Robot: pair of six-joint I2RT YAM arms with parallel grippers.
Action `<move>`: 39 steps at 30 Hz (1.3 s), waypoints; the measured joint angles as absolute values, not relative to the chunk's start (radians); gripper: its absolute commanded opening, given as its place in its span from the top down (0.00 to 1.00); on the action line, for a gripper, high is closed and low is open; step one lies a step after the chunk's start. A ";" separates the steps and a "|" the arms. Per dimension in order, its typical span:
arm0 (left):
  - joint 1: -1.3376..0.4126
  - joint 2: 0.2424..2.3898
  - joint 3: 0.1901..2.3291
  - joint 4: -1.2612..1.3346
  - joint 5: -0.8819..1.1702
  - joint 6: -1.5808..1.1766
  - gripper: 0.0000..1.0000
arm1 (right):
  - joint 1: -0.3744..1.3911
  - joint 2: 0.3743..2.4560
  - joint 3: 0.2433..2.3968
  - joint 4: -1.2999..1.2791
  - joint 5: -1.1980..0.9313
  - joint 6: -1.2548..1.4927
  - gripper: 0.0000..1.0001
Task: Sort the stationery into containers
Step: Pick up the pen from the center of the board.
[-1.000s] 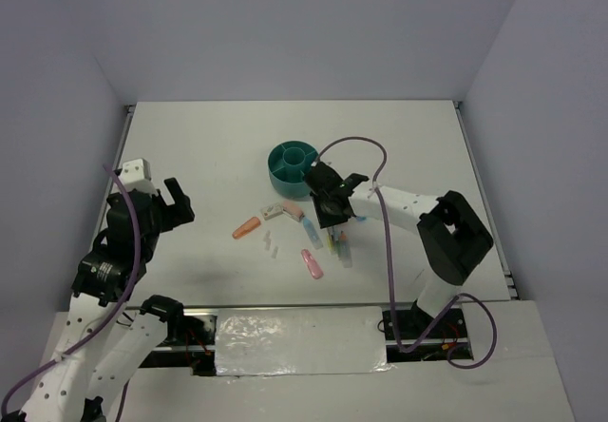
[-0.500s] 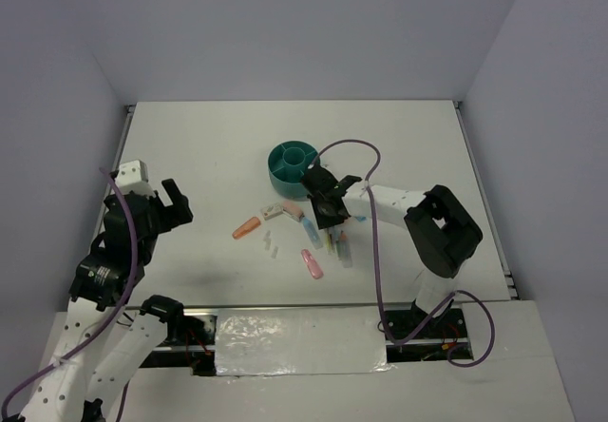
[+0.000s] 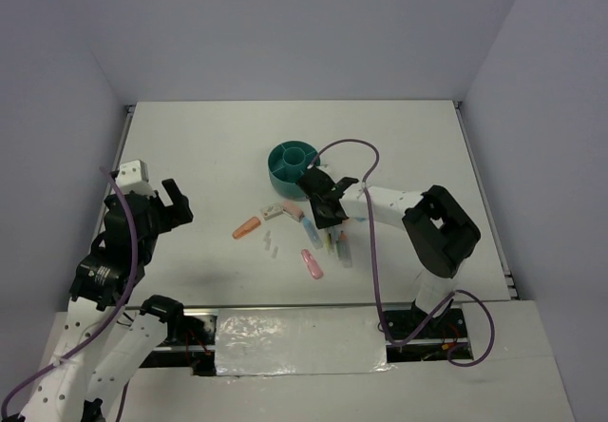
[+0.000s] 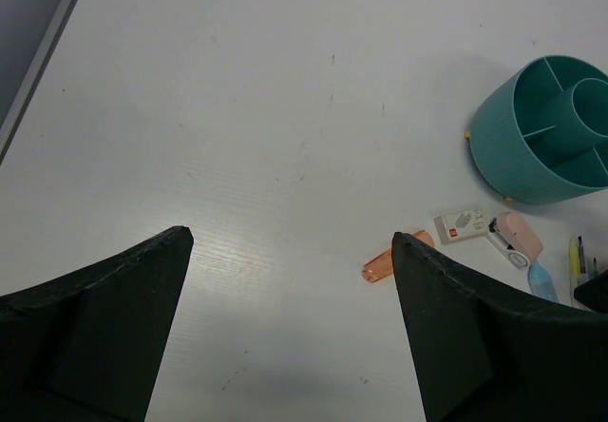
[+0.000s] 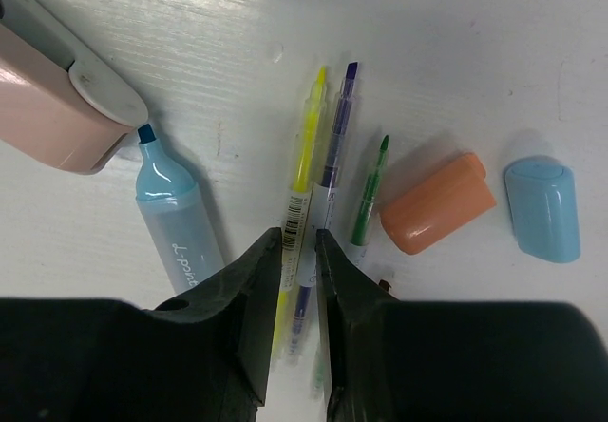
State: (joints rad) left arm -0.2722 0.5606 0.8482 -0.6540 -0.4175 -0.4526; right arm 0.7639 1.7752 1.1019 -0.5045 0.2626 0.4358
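Right wrist view: right gripper (image 5: 299,251) narrowly straddles the yellow pen (image 5: 306,146) and purple pen (image 5: 337,137), their lower ends showing between the fingers; whether it clamps them, I cannot tell. Left gripper (image 4: 290,235) gapes wide. Organizer (image 3: 278,177) stands just beyond the pens.

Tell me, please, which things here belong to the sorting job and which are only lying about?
Job: teal organizer, yellow pen, purple pen, green pen, blue highlighter, orange cap, blue cap, white eraser, clear clips.
Not the job: purple cable, silvery sheet at the near edge.
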 measured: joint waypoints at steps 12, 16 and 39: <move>-0.279 0.569 0.848 -0.654 -0.418 -0.452 0.01 | 0.796 1.769 1.106 -0.540 0.289 0.457 0.70; -0.283 0.569 0.848 -0.654 -0.418 -0.452 0.01 | 0.796 1.769 1.106 -0.542 0.291 0.464 0.70; -0.287 0.570 0.848 -0.654 -0.418 -0.452 0.01 | 0.812 1.797 1.152 -0.564 0.311 0.481 0.70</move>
